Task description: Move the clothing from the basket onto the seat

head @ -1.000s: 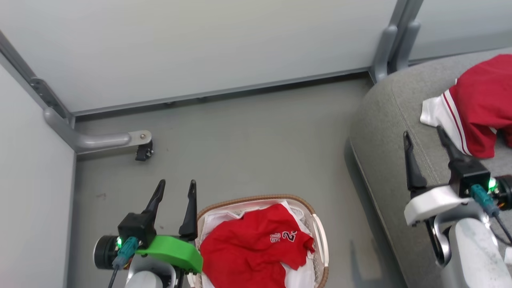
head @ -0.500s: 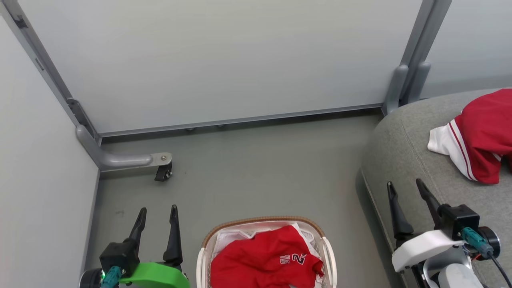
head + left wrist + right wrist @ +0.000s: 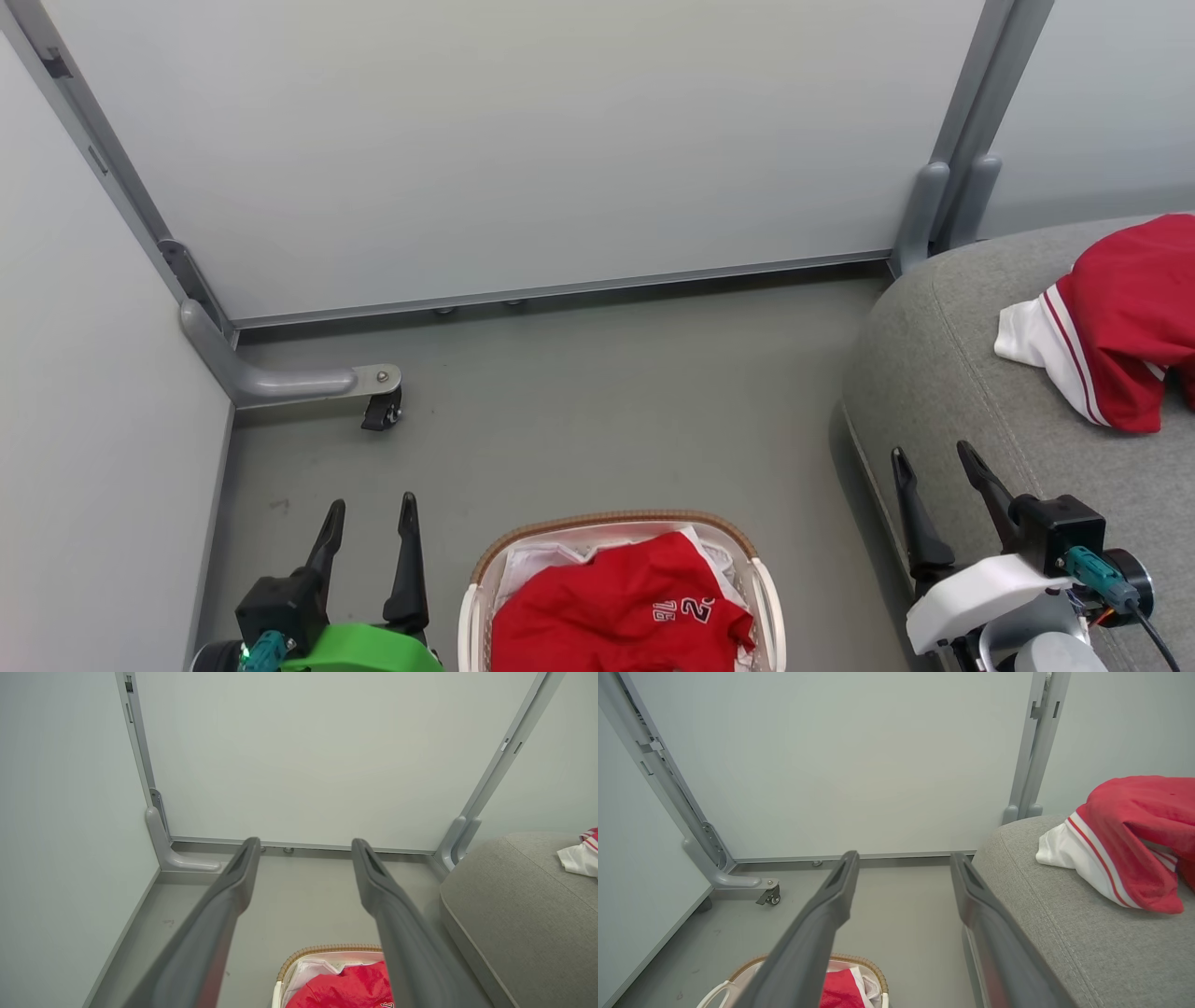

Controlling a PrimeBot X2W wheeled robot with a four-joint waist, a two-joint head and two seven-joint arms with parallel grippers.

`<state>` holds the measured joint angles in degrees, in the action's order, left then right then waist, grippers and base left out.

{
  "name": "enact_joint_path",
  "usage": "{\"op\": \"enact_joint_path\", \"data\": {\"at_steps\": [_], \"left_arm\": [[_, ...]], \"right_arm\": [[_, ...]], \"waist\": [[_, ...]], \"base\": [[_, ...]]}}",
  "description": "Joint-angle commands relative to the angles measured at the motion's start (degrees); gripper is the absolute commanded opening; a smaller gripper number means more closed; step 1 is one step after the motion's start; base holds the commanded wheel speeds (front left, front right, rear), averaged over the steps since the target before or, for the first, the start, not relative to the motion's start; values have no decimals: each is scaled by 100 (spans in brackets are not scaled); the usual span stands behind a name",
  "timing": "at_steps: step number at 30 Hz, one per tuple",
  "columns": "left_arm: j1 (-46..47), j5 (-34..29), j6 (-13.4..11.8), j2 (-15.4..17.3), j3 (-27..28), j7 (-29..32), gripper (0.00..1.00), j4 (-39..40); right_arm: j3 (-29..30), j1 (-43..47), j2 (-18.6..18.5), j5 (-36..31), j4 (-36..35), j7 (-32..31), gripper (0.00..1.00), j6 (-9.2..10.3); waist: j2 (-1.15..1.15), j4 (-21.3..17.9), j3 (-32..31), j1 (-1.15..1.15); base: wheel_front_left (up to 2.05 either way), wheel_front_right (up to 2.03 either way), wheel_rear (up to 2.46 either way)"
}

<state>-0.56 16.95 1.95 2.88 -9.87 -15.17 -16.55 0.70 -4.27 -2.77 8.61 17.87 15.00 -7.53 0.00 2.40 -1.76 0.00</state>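
Note:
A red garment with white numerals (image 3: 621,611) lies in the white basket (image 3: 611,525) with a brown woven rim, on the floor at the bottom centre of the head view. A second red garment with white stripes (image 3: 1120,322) rests on the grey seat (image 3: 934,373) at the right. My left gripper (image 3: 371,511) stands open and empty just left of the basket. Over the seat's front edge my right gripper (image 3: 934,457) is open and empty, well short of the garment there. The left wrist view shows the basket (image 3: 327,949) below its fingers; the right wrist view shows the seat garment (image 3: 1129,840).
Pale partition panels close off the back and left. A grey panel foot with a castor (image 3: 378,409) sits on the floor at the left. Upright grey posts (image 3: 943,210) stand by the seat's far corner. Bare grey floor (image 3: 607,401) lies between basket and wall.
The head camera has tilted up, so everything sits lower in the picture. Both grippers now sit nearer the bottom edge, staying open; the right one has pulled away from the garment on the seat.

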Motion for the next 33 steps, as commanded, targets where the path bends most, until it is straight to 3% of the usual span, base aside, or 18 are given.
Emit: {"op": "enact_joint_path", "data": {"at_steps": [1,23,33], "left_arm": [[-29,-19,-6,2,-9,3,100,-8],[245,-295,98,2,-213,3,100,-109],[1427,-581,288,6,-784,3,100,-1026]], "right_arm": [[-5,42,-23,48,14,28,100,8],[90,2,-22,-45,-125,28,100,8],[24,-521,-22,-300,-298,28,100,8]], "waist": [[0,-2,5,0],[0,-53,171,0],[0,-489,1075,0]], "base": [[0,0,0],[0,0,0],[0,0,0]]}}
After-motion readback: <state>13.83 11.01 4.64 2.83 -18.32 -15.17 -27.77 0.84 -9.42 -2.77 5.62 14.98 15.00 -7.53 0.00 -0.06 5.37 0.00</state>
